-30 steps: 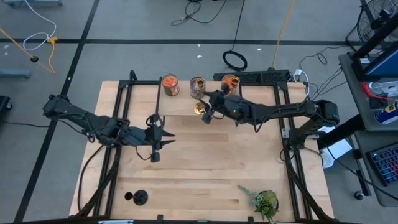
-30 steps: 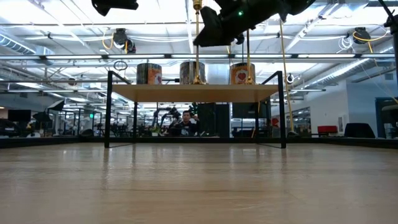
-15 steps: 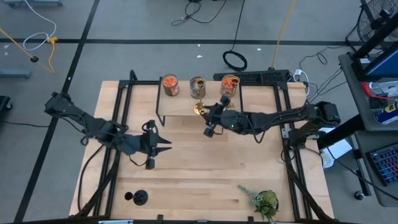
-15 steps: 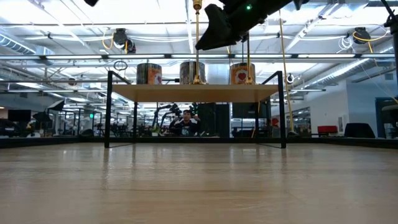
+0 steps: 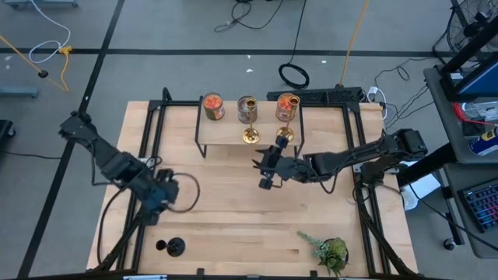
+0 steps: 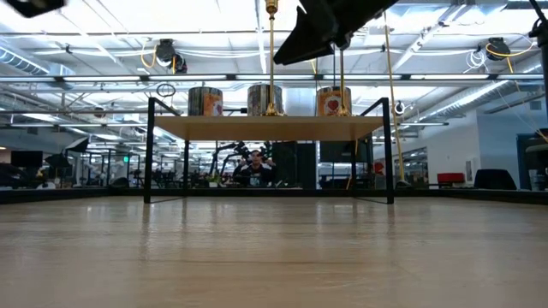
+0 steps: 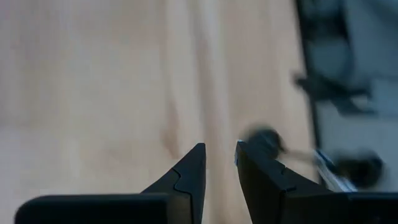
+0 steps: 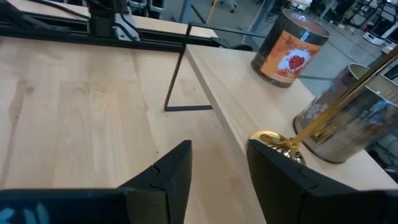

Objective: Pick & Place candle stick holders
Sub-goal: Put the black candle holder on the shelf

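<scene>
Two gold candlesticks (image 5: 250,137) (image 5: 284,132) stand by their round bases on the front edge of a low wooden shelf (image 5: 226,132); both stems show in the low view (image 6: 272,60) (image 6: 341,77). The black candlestick (image 5: 171,247) is on the table near the near left corner. My right gripper (image 5: 264,177) is open and empty, a little toward the near edge from the shelf; its wrist view (image 8: 221,168) shows one gold base (image 8: 273,142) ahead. My left gripper (image 5: 165,202) hovers open and empty above the table, between the table's middle and the black candlestick; its wrist view (image 7: 219,165) shows a narrow gap.
Two tin cans with orange labels (image 5: 212,106) (image 5: 287,105) and a silver can (image 5: 247,109) stand on the shelf behind the gold candlesticks. A small green plant (image 5: 331,250) sits at the near right. Bare wood lies between the grippers. A person sits in the room behind (image 6: 255,167).
My right gripper has drawn back from the gold candlestick at the shelf's front edge toward the table's near edge. My left gripper has swung from the table's middle toward the near left, toward the black candlestick, turning from pointing right to pointing steeply down at the table.
</scene>
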